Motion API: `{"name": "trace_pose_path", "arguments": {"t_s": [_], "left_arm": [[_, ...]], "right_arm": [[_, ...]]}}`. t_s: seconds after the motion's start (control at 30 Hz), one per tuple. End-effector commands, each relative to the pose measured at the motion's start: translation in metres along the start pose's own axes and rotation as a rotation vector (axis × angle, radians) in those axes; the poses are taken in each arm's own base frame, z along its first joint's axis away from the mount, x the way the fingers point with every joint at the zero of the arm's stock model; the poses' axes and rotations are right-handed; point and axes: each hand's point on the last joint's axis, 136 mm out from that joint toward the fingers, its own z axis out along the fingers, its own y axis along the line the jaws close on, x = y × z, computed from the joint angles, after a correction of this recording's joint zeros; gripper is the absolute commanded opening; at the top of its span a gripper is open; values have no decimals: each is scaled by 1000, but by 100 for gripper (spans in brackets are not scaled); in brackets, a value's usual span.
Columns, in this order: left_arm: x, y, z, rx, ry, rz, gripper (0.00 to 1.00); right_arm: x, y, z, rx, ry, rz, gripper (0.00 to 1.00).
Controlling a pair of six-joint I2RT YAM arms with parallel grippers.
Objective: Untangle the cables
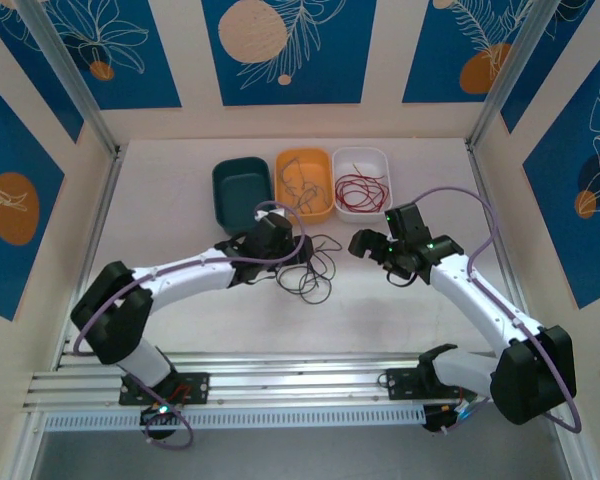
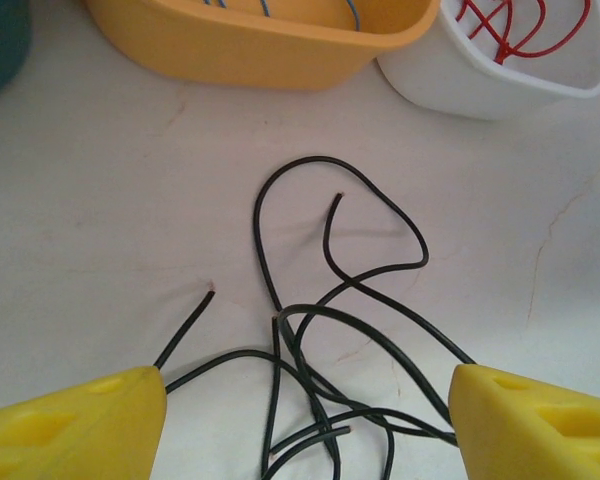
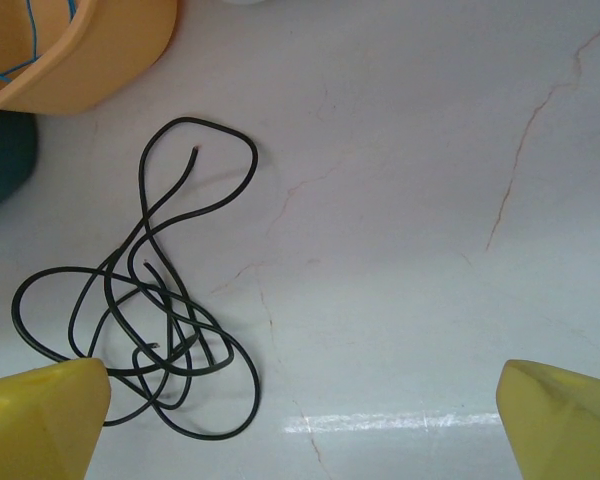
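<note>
1. Over the white, faintly veined tabletop (image 1: 160,220) the left gripper (image 2: 300,420) hovers low. Its yellow fingers (image 2: 75,425) are spread wide and grip nothing.
2. The tangle of thin black cables (image 3: 170,335) lies loose on the table right between those fingers. Loops cross over each other and a few cut ends point outward.
3. The right gripper (image 3: 300,420) has its jaws spread even wider and it carries nothing. It sits over bare table, with the black knot just beside its left finger (image 3: 40,415).
4. From the top camera, the two grippers face each other across the middle of the table, with the black tangle (image 1: 310,272) beside the left one (image 1: 270,240).
5. Along the far side stand three plastic tubs, side by side and touching: a dark teal tub (image 1: 223,195), an orange tub (image 1: 279,185) and a white tub (image 1: 360,152).
6. Pale blue-grey cables (image 1: 302,188) curl inside the orange tub, and red cables (image 1: 362,190) loop inside the white one.
7. Around the table rise cream walls with blue panels (image 1: 310,60) printed with orange discs and white leaf outlines. Slanted aluminium posts (image 1: 65,75) stand at the corners.
8. A ribbed aluminium rail (image 1: 300,380) runs along the near edge and carries both arm bases.
</note>
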Motion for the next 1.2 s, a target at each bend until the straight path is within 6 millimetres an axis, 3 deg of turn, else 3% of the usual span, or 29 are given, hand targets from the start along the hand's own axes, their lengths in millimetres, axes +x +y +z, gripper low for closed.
{"name": "trace_pose_path", "arguments": {"t_s": [0.0,0.3,0.5,0.77,1.17], "left_arm": [[-12,-19,7,43,-36,-16,72],[4,-16,35,30,29,-16,64],[15,-8,35,12,66,4,45],[21,-1,29,14,68,3,23],[22,-6,27,47,70,-10,12]], "right_arm": [[4,2,5,-27,13,18,99],[16,4,15,-30,47,-8,99],[32,16,23,-53,93,-76,100],[41,48,33,-130,117,-136,82],[58,83,42,-156,149,-243,67]]}}
